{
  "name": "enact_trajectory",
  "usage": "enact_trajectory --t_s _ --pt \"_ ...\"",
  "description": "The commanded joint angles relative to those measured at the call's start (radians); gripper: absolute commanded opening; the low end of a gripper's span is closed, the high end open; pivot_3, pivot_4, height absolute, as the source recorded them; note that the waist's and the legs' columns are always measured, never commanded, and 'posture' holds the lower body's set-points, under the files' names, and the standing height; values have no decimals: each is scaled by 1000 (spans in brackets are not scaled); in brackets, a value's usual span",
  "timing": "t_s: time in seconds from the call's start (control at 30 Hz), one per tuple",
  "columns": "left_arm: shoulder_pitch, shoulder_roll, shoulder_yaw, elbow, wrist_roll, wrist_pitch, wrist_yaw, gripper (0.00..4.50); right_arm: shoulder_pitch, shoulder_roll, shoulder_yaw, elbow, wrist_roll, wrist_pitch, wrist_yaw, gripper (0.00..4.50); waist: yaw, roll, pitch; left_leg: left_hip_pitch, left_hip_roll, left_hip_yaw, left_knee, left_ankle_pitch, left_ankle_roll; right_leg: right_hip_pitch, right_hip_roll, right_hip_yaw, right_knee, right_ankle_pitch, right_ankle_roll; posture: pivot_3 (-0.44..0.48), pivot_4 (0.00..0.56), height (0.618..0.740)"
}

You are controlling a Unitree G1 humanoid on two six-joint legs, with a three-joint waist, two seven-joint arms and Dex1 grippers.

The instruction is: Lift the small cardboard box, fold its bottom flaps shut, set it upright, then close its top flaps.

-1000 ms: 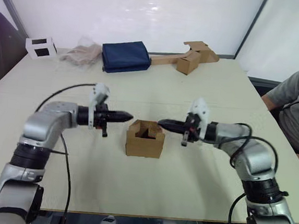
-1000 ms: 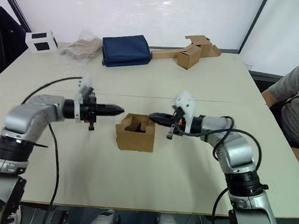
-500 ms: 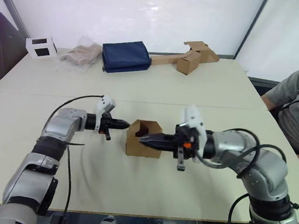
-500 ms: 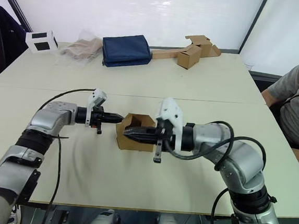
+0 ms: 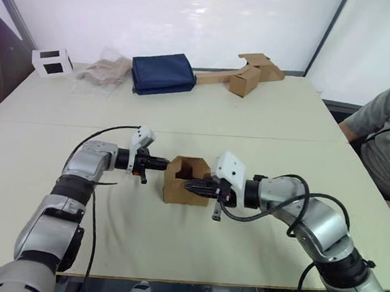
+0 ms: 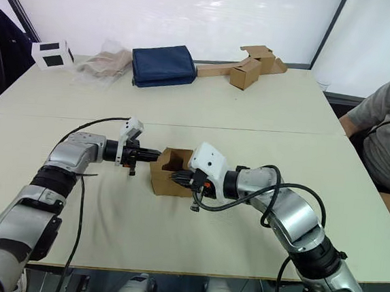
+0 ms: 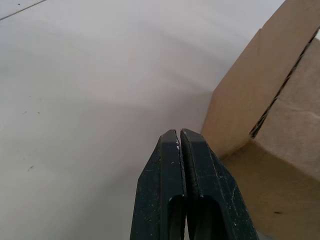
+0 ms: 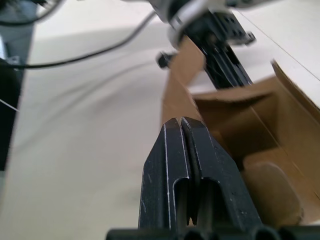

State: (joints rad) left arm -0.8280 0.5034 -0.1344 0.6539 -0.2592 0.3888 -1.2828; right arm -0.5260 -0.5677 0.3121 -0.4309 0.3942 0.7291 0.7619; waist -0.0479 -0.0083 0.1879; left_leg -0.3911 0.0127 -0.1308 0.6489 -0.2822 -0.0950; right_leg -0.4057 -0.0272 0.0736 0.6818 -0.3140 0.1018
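While the small cardboard box [image 5: 188, 181] sits open-topped mid-bench [image 5: 252, 117], the left claw [image 5: 164, 162] and right claw [image 5: 190, 184], both pinched together and empty, flank it, apparently working to fold its flaps shut.

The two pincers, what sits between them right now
The small cardboard box, open side up on the table, sits between them. In the left eye view the left pincer is at its left wall and the right pincer at its front.
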Motion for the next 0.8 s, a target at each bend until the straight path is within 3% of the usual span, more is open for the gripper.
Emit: enact_trajectory --t_s 0.03,0.3,0.57,0.8 --pt "13 7 30 -55 -15 19 3 70 -13 23 3 15 -21 -34 5 0 0 0 0 0 0 0 0 0 0 0 0 0 0 0 0 0 150 740" --pt "27 9 38 -90 -19 40 16 70 3 63 5 46 -34 -33 4 0 1 0 0 0 0 0 0 0 0 0 0 0 0 0 0 0 150 740" --pt "12 0 43 -109 -23 58 37 70 -5 73 -97 -36 91 14 41 0 1 0 0 0 0 -1 0 0 0 0 0 0 0 0 0 0 150 740" --pt "15 -8 44 -139 -40 76 36 70 -14 47 -44 22 8 -25 45 0 0 0 0 0 0 -1 0 0 0 0 0 0 0 0 0 0 150 740"
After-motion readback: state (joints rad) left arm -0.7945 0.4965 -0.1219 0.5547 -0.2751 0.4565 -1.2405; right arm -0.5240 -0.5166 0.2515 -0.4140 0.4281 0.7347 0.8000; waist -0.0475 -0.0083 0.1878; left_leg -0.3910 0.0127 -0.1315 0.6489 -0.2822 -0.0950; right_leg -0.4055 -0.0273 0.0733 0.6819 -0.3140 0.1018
